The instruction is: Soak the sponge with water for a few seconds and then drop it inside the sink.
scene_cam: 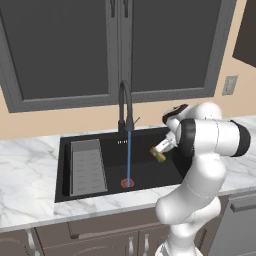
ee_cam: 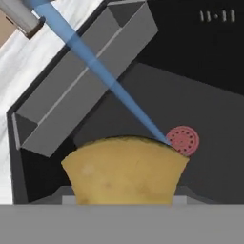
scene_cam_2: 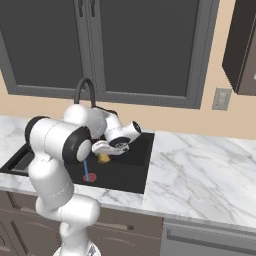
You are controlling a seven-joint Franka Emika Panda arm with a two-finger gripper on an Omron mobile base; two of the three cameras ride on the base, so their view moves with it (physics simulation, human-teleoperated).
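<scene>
Gripper over sink, clamping sponge beside water.

Sponge held in closed gripper above sink, just beside water; marble counter adjoining.

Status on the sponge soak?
Done: water runs from the faucet, and the gripper holds the sponge over the sink. In hand: sponge sits beside the stream, apparently not under it. Left: soak it, then drop it in.

Sponge over sink, right of water.
</scene>
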